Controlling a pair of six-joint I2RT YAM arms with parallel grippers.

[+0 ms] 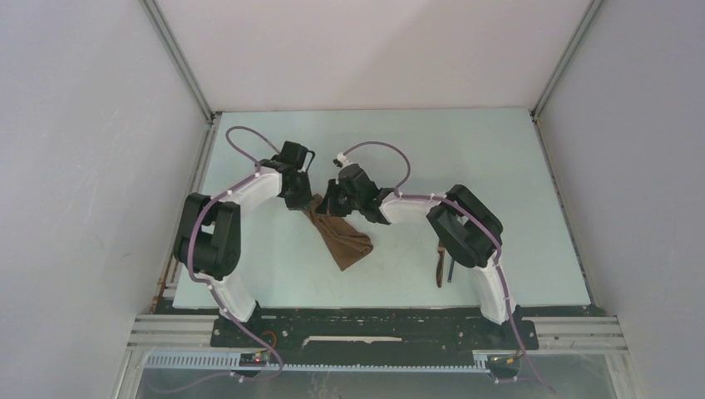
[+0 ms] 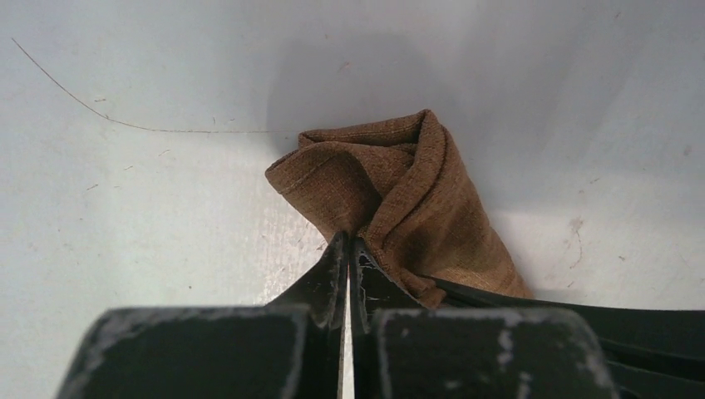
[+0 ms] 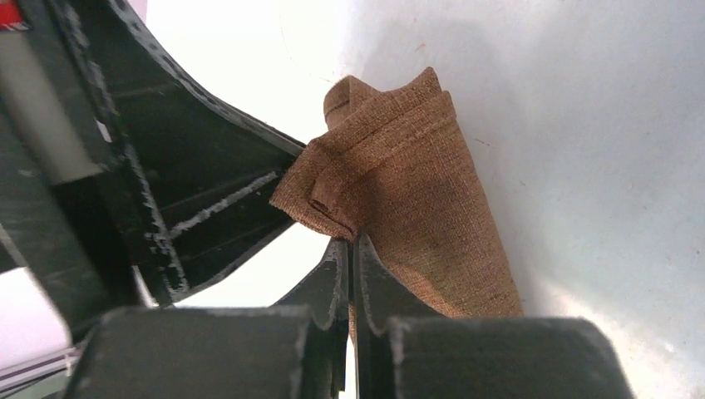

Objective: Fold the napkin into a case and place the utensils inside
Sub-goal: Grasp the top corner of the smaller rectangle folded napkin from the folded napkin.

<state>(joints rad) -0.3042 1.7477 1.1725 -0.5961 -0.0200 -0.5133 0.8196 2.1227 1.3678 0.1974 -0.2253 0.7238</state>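
The pale tabletop (image 1: 499, 166) carries everything. The napkin (image 1: 342, 241) is bunched into a narrow brown strip, its upper end lifted and its lower end seemingly resting on the tabletop. By my reading it is not yet a tidy case. It is soft, light woven cloth that droops and creases, so it will likely slump wherever it is unsupported. The sound places to hold it are a corner or a hemmed edge, pinched through all layers, not the loose middle.

The left hand (image 2: 347, 249) sits at the napkin's upper end, its fingers pressed together on a fold of the cloth, which rises just beyond the tips. The right hand (image 3: 352, 249) is just beside it at the same end, likewise clamped on the cloth. The utensils (image 1: 441, 266) lie well apart from the napkin, to its right, partly hidden under the right arm.
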